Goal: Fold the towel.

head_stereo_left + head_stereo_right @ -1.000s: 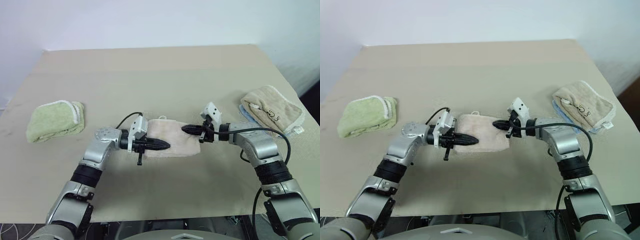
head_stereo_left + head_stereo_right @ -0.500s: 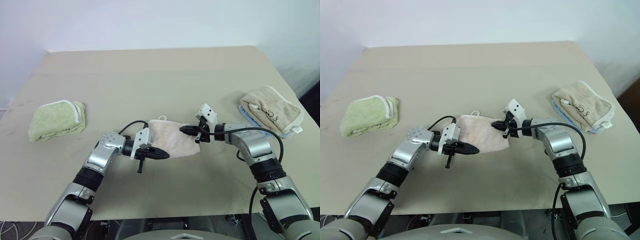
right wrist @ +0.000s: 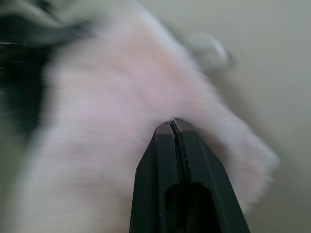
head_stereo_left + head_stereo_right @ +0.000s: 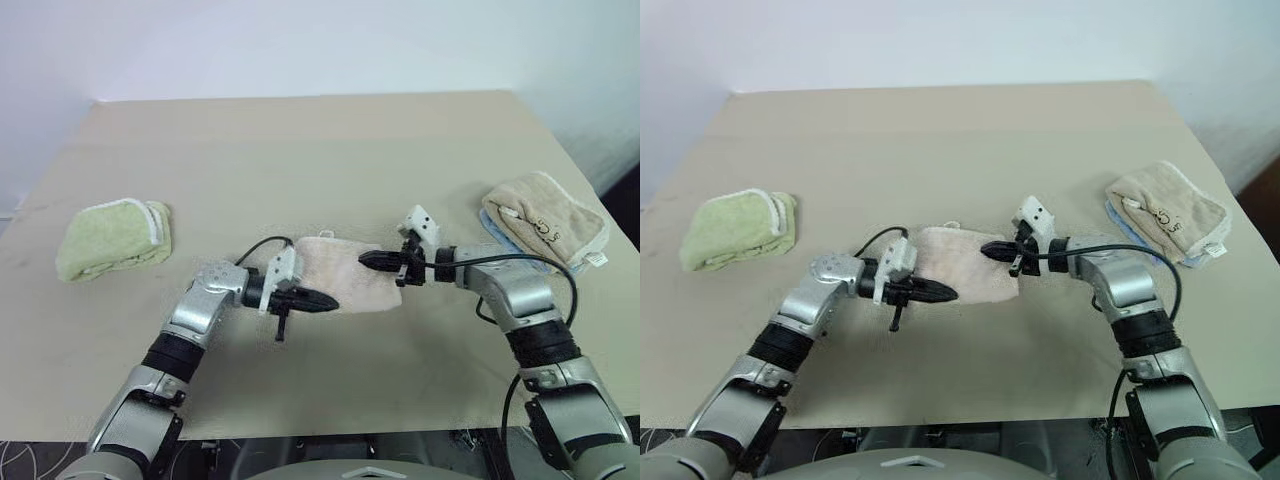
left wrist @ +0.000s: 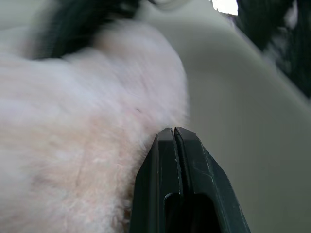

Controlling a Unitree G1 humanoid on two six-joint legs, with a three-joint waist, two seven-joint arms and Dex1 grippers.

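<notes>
The towel (image 4: 345, 278) is pale pink and lies folded into a small rectangle at the middle of the table, with a small white loop (image 4: 325, 236) at its far edge. My left gripper (image 4: 328, 301) is shut and points right, its tip over the towel's near left part. In the left wrist view the fingertips (image 5: 174, 132) are pressed together with pink cloth behind them and none seen between them. My right gripper (image 4: 364, 262) is also shut and points left over the towel's right part. Its closed tip (image 3: 172, 121) stands in front of the pink cloth.
A folded light green towel (image 4: 112, 240) lies at the table's left. A beige towel (image 4: 545, 220) on a pale blue cloth (image 4: 490, 225) sits at the right edge. Bare tan table (image 4: 300, 150) stretches behind the pink towel and in front of it.
My left gripper is lower than it was a second ago, the right about as high as before. The pink towel lies as before.
</notes>
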